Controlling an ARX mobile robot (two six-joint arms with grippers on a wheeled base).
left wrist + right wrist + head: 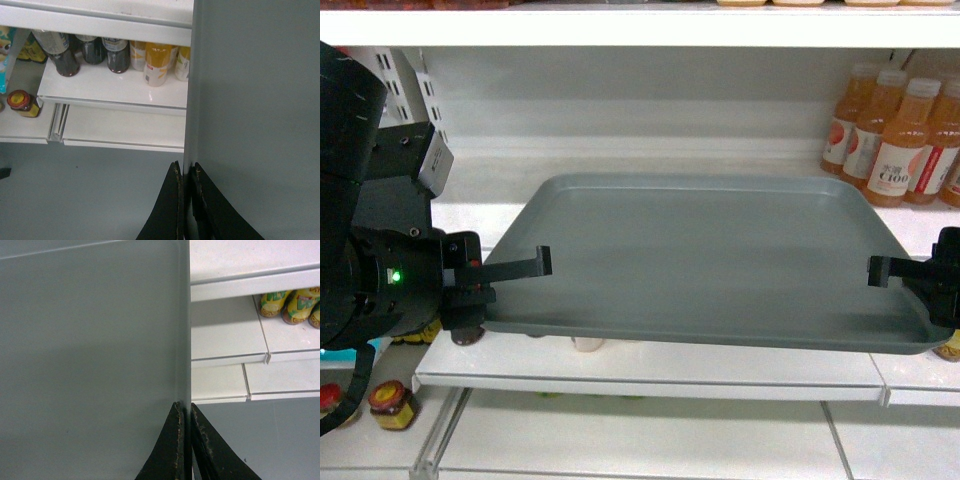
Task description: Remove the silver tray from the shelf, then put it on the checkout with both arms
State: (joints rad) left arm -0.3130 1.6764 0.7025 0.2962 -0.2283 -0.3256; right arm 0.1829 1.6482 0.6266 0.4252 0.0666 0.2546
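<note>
The silver tray (710,260) is a large grey-green rectangle with a low rim, held level in front of the white shelf (490,205). Its far edge lies over the shelf board and its near part sticks out past it. My left gripper (544,263) is shut on the tray's left rim, and in the left wrist view the left gripper (186,170) has the rim of the tray (255,100) between its thin black fingers. My right gripper (876,271) is shut on the right rim; the right wrist view shows this gripper (187,411) pinching the tray (90,340). The checkout is out of view.
Orange juice bottles (895,140) stand on the shelf at the back right, close to the tray's far right corner. On a lower board (110,90) stand dark and yellow bottles (117,52). A red-lidded jar (390,403) sits lower left, and yellow bottles (290,302) are at the right.
</note>
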